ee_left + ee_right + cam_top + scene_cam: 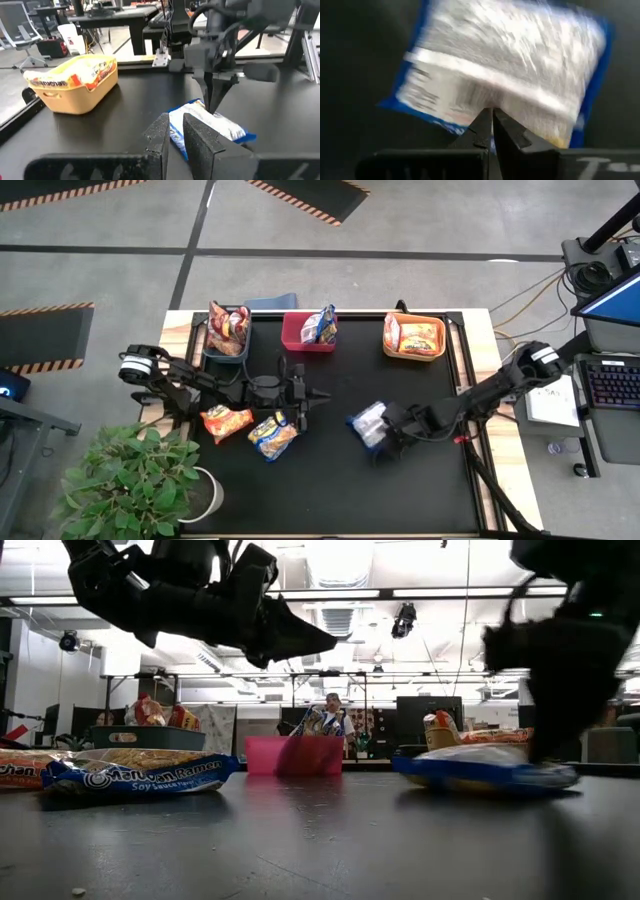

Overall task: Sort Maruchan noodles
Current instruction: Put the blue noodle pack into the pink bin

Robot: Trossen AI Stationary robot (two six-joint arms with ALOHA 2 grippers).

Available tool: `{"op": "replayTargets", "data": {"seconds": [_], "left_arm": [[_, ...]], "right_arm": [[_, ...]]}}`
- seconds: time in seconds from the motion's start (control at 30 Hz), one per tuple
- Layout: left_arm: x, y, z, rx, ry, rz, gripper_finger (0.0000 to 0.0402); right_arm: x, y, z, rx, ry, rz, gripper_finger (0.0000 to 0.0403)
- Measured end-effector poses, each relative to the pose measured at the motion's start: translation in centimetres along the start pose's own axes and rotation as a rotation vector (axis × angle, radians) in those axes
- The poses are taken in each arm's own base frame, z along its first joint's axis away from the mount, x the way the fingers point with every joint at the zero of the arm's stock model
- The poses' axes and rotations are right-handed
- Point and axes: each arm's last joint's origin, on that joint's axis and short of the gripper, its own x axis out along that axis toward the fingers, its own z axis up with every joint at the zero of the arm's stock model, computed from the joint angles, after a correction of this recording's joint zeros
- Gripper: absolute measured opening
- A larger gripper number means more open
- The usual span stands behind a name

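While my left gripper (pixel 318 396) is hovering slightly open above the mat, my right gripper (pixel 380 442), fingers together, is touching the silver-white and blue packet (pixel 368 423).

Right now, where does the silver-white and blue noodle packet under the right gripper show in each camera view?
High view: the silver-white and blue packet lies right of centre on the black mat, at the right gripper.
Low view: at the right, flat on the mat.
Left wrist view: low centre, beyond the left gripper, under the right arm's fingers.
Right wrist view: fills the frame.
Shared landmark: the orange bin, also in the left wrist view.
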Motion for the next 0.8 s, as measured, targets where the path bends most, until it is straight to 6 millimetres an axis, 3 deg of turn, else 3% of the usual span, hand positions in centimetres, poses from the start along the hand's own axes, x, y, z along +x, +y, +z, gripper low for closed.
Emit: {"op": "replayTargets", "data": {"seconds": [0.17,0.33,0.53,0.63,0.8], "left_arm": [[-0.1,0.0,-0.2,0.006,0.031,-0.002,0.0038],[-0.1,0.0,-0.2,0.019,0.055,-0.008,0.0038],[0.7,-0.3,1.7,0.001,0.026,-0.014,0.0038],[1.1,-0.7,2.2,0.006,0.069,-0.050,0.0039],[1.6,-1.7,2.7,0.012,0.208,-0.132,0.0069]], "right_arm": [[-0.1,1.0,2.5,-0.109,-0.305,0.028,0.0009],[-0.9,0.6,4.5,-0.330,-0.369,0.011,0.0009],[-2.7,-0.8,7.5,-0.539,-0.523,-0.039,0.0008],[-3.7,-1.6,9.0,-0.572,-0.574,0.013,0.0009],[-4.1,-2.8,9.5,-0.536,-0.539,0.123,0.0009]]}}
